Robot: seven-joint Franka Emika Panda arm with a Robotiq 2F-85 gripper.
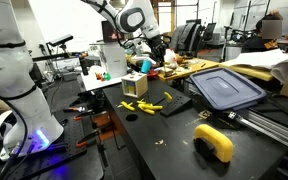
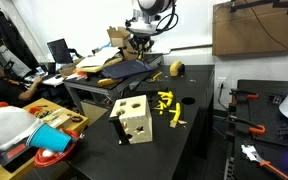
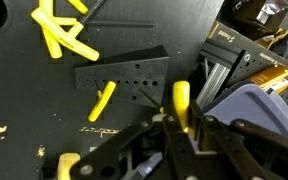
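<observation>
In the wrist view my gripper (image 3: 181, 118) is shut on a yellow stick (image 3: 181, 98) that stands upright between the two black fingers. Below it another yellow stick (image 3: 102, 100) lies across a black perforated plate (image 3: 124, 80). A pile of yellow pieces (image 3: 62, 35) sits at the upper left. In both exterior views the gripper (image 1: 147, 58) (image 2: 141, 45) hangs over the far part of the black table, behind a wooden box with holes (image 1: 135, 85) (image 2: 134, 120) and loose yellow pieces (image 1: 144, 105) (image 2: 167, 105). The held stick is too small to make out there.
A dark blue bin lid (image 1: 224, 87) (image 2: 124, 72) lies by the gripper, its grey-blue corner (image 3: 259, 110) close to the fingers. A yellow tape roll (image 1: 214, 141) (image 2: 177, 69) rests on the table. Metal rails (image 3: 224, 75) and clutter sit beside the lid. A white robot (image 1: 9, 80) stands nearby.
</observation>
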